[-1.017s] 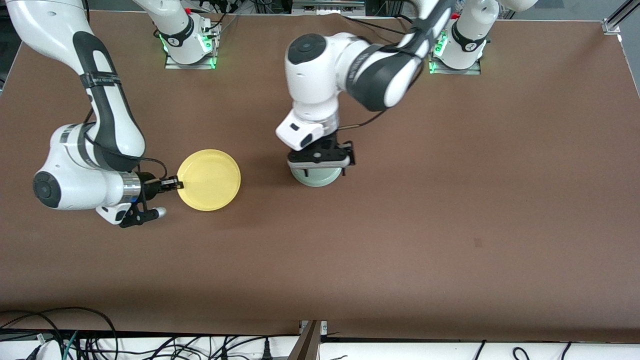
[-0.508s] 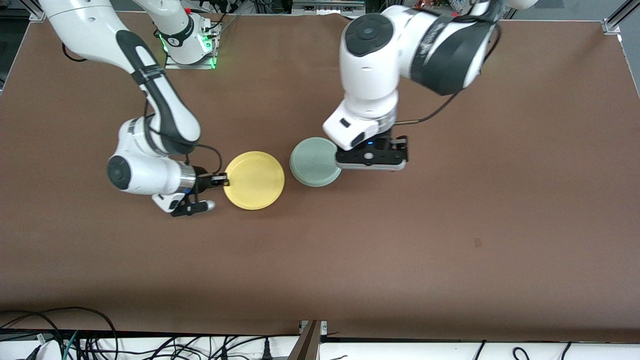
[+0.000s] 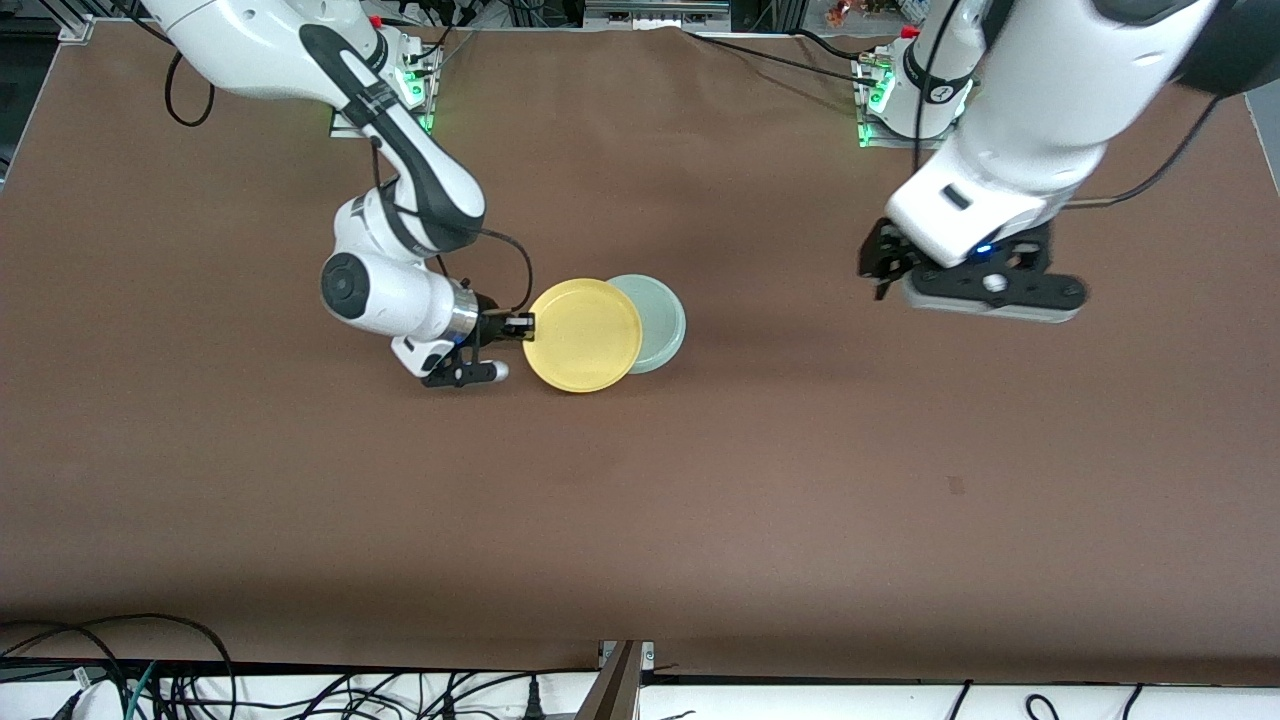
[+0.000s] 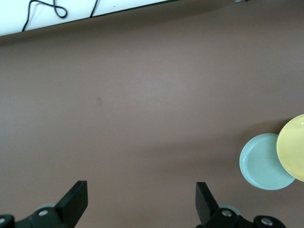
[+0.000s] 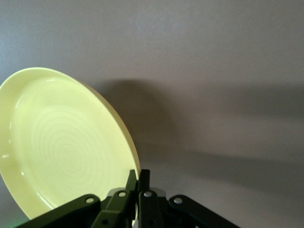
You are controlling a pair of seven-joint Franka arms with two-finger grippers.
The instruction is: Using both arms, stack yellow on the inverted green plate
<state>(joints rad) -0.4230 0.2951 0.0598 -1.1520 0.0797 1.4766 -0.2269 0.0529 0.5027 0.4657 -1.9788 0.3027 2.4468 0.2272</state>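
The round, shallow, bright yellow plastic plate (image 3: 583, 334) is pinched by its rim in the right gripper (image 3: 518, 325), fingers clamped tight on the edge, and it hangs partly over the round, pale mint-green plate (image 3: 661, 322) lying on the brown counter (image 3: 800, 500). From the front the yellow plate covers the part of the green plate toward the right arm's end of the counter; the rest of the green plate shows uncovered.

The step in hand looks like the placing itself — the yellow plate is over the green plate but not centred on it. The next move probably calls for carrying it further across until the rims line up, then lowering and releasing.

The left gripper (image 3: 985, 285) is rising away through the air over bare counter, well apart from the green plate toward the left arm's end, fingers (image 4: 73, 202) spread wide and holding nothing.

The right wrist view shows what the front view cannot — the fingers (image 5: 138, 183) closed on the yellow plate's rim, with the plate's ringed face turned to the camera. The left wrist view shows both plates together, the yellow plate's edge overlapping the green plate.
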